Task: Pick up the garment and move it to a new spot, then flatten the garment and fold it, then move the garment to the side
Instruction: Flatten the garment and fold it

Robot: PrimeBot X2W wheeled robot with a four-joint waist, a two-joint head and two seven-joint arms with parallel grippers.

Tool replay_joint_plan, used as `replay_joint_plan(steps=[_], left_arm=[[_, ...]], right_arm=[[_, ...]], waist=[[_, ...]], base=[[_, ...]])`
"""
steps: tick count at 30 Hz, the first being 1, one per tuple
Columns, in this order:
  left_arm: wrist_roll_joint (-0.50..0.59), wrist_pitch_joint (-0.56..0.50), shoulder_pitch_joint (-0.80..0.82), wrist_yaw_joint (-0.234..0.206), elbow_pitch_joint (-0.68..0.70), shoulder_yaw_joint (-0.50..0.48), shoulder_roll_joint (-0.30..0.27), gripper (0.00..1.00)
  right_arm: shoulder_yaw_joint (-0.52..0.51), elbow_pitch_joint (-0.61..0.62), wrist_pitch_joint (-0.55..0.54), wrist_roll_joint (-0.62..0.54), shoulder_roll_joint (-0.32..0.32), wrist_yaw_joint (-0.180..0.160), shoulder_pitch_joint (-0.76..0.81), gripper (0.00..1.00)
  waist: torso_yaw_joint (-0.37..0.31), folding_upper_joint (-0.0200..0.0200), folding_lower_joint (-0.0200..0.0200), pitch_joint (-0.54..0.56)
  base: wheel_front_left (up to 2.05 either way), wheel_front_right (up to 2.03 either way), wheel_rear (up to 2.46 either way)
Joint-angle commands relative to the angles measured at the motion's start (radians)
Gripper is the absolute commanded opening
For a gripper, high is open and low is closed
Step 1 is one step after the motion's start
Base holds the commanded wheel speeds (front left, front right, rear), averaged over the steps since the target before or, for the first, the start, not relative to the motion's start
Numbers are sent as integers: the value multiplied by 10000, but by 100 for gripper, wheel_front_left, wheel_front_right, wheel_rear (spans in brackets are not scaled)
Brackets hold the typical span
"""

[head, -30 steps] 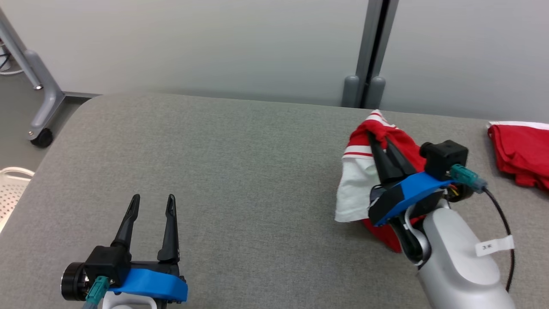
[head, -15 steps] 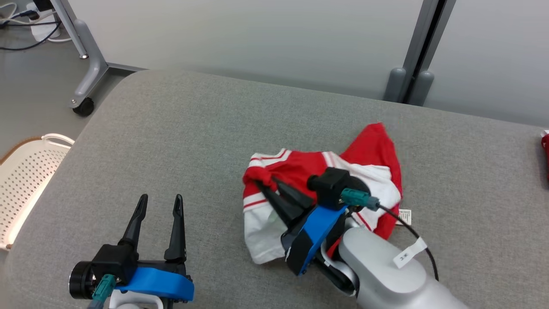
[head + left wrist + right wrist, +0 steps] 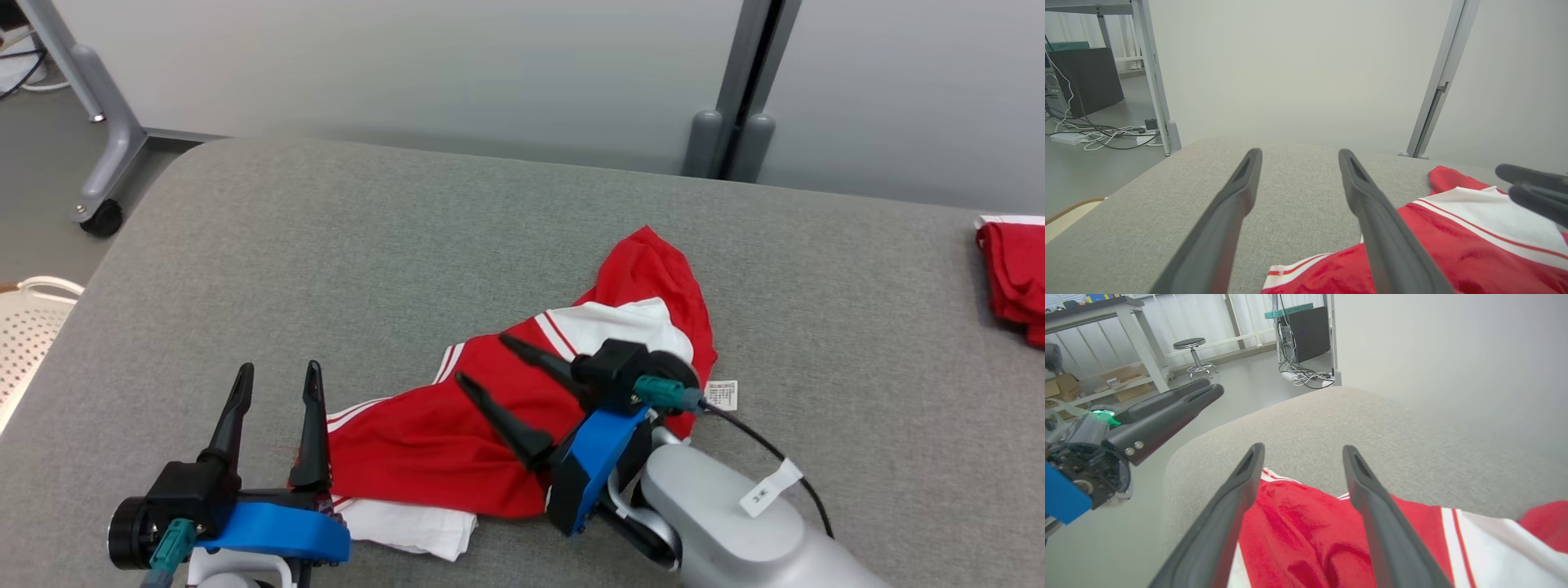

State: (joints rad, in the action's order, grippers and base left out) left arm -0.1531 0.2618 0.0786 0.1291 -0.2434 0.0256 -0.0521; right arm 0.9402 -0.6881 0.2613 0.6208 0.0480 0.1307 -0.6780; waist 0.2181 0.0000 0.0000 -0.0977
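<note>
A red and white garment (image 3: pixel 408 445) lay crumpled on a grey fabric-covered surface (image 3: pixel 326 245), around the middle of the surface and towards its front edge. It stretched slantwise, from a white-striped hem near the surface's front left to a red point further back. White panels showed at both ends, and a small label (image 3: pixel 722 394) stuck out on the side towards the surface's right.

The right gripper (image 3: pixel 482 358) hovered high over the surface's middle, above the garment's red centre. Its two dark fingers were spread wide and clasped nothing. The left gripper (image 3: pixel 277 367) sat over the surface's front left, also spread wide and empty. Its inner finger was well above the garment's striped hem, not touching it.

A second red cloth (image 3: pixel 1012 269) lay at the surface's right edge, well apart. A white perforated basket (image 3: pixel 24 327) stood beyond the surface's left edge.

The garment looked thin, light and limp, likely a sports jersey. It would probably sag, bunch and fold over itself when lifted, and might drag on the textured surface. Its bunched middle seemed a poor hold for flattening. The striped hem and the far red point looked better, one for each gripper. Each pinch should catch an edge cleanly so the cloth could be drawn taut.
</note>
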Motion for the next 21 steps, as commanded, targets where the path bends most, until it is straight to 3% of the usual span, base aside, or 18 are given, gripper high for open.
replay_joint_plan(steps=[1, 14, 21], left_arm=[[57, 43, -86, 18, 84, -78, 11, 100], [319, 41, -289, 21, 311, -440, 11, 100], [373, 43, -343, 22, 364, -519, -25, 100]], right_arm=[[-519, 29, 41, -376, 46, 3, -16, 100], [-5760, 1991, 40, -3086, 1168, 3, 2620, 100], [-7595, 3092, 41, -3633, 1245, 3, 4475, 100]], waist=[[-243, 0, 0, 113], [-1337, 0, 0, 236], [-1598, 0, 0, 301]], base=[[0, 0, 0], [0, 0, 0], [0, 0, 0]])
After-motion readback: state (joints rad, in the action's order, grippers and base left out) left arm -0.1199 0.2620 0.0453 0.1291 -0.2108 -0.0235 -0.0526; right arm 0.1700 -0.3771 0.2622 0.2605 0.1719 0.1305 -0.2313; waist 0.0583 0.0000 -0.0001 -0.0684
